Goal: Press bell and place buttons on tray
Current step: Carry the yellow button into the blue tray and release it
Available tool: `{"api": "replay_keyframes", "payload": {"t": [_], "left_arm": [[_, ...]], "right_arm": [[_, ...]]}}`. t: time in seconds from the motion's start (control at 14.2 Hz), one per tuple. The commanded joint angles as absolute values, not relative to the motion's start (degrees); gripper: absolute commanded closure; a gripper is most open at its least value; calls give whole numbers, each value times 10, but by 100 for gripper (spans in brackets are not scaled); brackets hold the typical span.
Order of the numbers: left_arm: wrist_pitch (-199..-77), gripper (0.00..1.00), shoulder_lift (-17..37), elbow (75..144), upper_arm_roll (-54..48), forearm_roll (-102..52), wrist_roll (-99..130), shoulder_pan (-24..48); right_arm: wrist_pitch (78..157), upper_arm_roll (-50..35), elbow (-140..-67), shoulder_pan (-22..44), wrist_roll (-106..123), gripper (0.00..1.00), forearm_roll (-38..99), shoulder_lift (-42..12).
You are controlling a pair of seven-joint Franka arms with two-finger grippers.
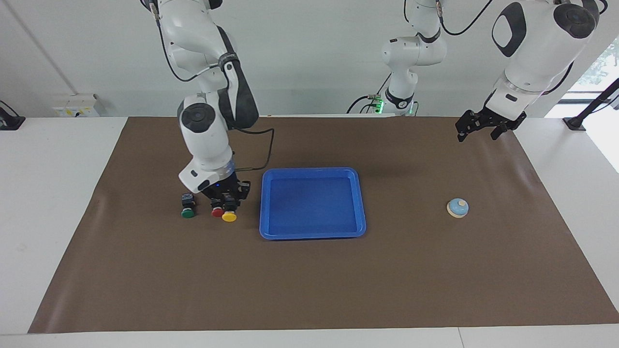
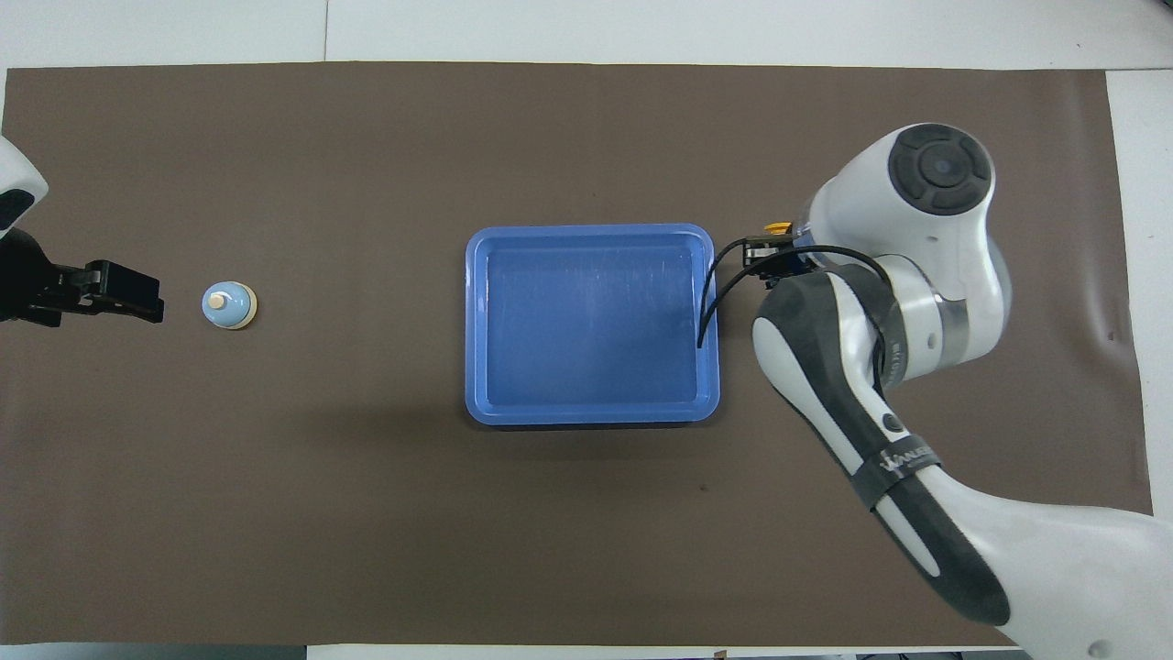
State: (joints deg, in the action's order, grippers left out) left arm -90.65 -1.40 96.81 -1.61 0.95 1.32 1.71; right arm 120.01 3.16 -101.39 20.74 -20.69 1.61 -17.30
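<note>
One button, the yellow button [image 1: 229, 216], is clamped in my right gripper [image 1: 228, 199], raised over the red button [image 1: 217, 211] beside the tray [image 1: 312, 234] edge at the right arm's end. Next, I judge, carry it across the rim and release. My forearm hangs steeply downward. My left gripper [image 1: 476, 131] waits spread and empty above the mat's short edge; the bell [image 1: 457, 208] sits unpressed.

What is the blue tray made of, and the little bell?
The tray looks like plastic: one bright blue all over, smooth, with soft rounded corners and a faint sheen. The bell is harder to tell: its light blue dome looks painted, likely metal, on a cream base rim with a pale knob on top.
</note>
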Motion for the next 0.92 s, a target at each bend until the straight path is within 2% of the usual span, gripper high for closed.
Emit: {"api": "replay_keyframes", "payload": {"t": [0.0, 0.28, 0.85], "left_arm": [[-902, 0, -16, 967, -19, 7, 14, 11], [-902, 0, -16, 966, -19, 7, 14, 11], [-902, 0, -16, 967, -19, 7, 14, 11]], "right_arm": [[1176, 33, -920, 252, -278, 100, 71, -241], [1193, 33, -936, 287, -280, 100, 90, -269], [1184, 33, -993, 298, -343, 100, 91, -257]]}}
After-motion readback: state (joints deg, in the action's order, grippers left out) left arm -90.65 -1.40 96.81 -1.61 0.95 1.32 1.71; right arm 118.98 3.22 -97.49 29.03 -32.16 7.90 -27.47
